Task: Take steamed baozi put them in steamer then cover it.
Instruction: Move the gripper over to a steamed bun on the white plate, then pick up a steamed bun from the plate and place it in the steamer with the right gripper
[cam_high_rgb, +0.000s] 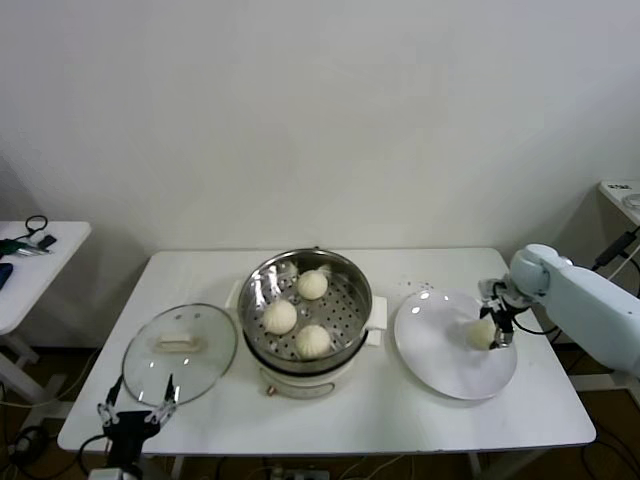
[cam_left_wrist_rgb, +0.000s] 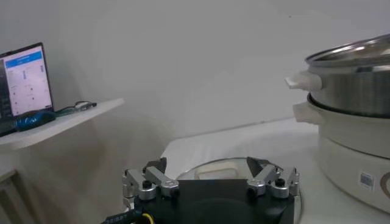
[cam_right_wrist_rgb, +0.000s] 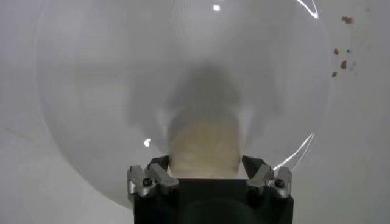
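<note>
Four baozi, one steamer, one cover, one plate.

Steamer — polished stainless steel, perforated floor, mirror-bright wall; base glossy white plastic. Cover — clear glass, metal rim, matt cream handle. Baozi smooth, matt dough. Plate glossy white. Table smooth matt white.

Steamer open on top, three buns inside, free slot at its near-right. Lid lies flat on table left of steamer, nothing over its handle. Left gripper hangs at the table's front edge beside lid. Right gripper is closing around the last bun on the plate; bare strip between plate and steamer.
</note>
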